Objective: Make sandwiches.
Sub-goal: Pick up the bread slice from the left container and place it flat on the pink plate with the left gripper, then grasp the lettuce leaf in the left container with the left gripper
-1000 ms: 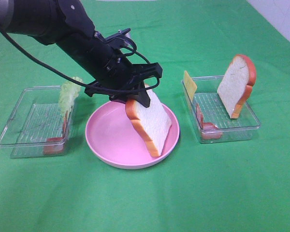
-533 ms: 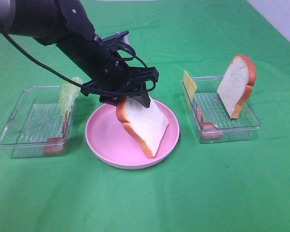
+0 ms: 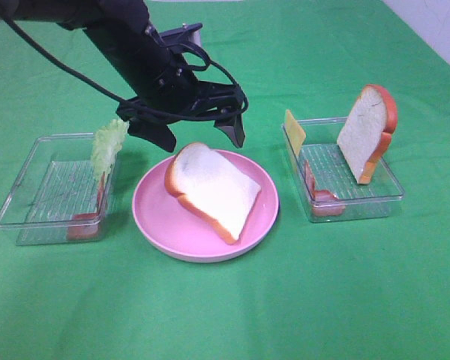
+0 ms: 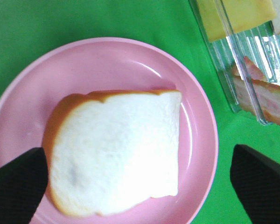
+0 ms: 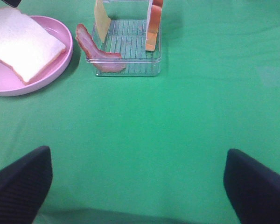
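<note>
A white bread slice (image 3: 210, 191) with orange-brown crust is tipping down onto the round pink plate (image 3: 154, 217). Just above its far edge hangs my left gripper (image 3: 202, 136), open, one finger to each side and nothing held. In the left wrist view the bread slice (image 4: 116, 151) lies between the fingertips (image 4: 16, 186). A second bread slice (image 3: 369, 131), a yellow cheese square (image 3: 294, 131) and bacon (image 3: 320, 193) stand in the right tray (image 3: 360, 204). Lettuce (image 3: 107, 146) leans in the left tray (image 3: 41, 184). My right gripper (image 5: 140, 186) is open over bare cloth.
Green cloth (image 3: 322, 300) covers the table. A red-pink strip (image 3: 82, 223) lies in the left tray's near corner. The right wrist view shows the right tray (image 5: 126, 56), its bacon (image 5: 100, 56) draped over the wall, and the plate (image 5: 60, 60) to the left.
My left gripper opened and lifted slightly. The bread slice left its fingers and is dropping from hanging on edge toward lying flat on the pink plate.
</note>
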You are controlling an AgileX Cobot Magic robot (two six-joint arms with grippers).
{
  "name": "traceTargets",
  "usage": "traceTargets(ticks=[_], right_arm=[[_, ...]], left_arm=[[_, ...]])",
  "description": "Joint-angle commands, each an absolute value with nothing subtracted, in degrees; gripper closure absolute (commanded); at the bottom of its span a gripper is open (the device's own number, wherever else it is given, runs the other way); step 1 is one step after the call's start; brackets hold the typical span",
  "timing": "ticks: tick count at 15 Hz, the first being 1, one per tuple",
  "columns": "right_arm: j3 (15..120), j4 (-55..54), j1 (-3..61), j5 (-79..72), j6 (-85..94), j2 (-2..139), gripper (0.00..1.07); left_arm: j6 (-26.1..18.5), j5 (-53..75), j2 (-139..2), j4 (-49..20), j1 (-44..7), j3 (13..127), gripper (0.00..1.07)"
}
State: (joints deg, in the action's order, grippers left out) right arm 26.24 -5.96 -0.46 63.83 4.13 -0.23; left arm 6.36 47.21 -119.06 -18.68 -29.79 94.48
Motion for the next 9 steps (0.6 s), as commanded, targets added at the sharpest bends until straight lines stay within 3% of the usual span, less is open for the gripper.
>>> traceTargets(ticks=[1, 6, 9], right_arm=[[26.0, -5.8, -0.7, 63.2, 4.1, -2.1, 0.12], [26.0, -5.8, -0.7, 63.2, 4.1, -2.1, 0.12], [26.0, -5.8, -0.7, 63.2, 4.1, -2.1, 0.12]], left_arm=[[11.1, 54.9, -118.7, -10.8, -29.9, 100.4, 0.04], [12.1, 75.7, -118.6, 3.1, -29.9, 116.1, 0.04], [12.1, 75.6, -115.0, 8.2, -28.8, 117.0, 0.04]])
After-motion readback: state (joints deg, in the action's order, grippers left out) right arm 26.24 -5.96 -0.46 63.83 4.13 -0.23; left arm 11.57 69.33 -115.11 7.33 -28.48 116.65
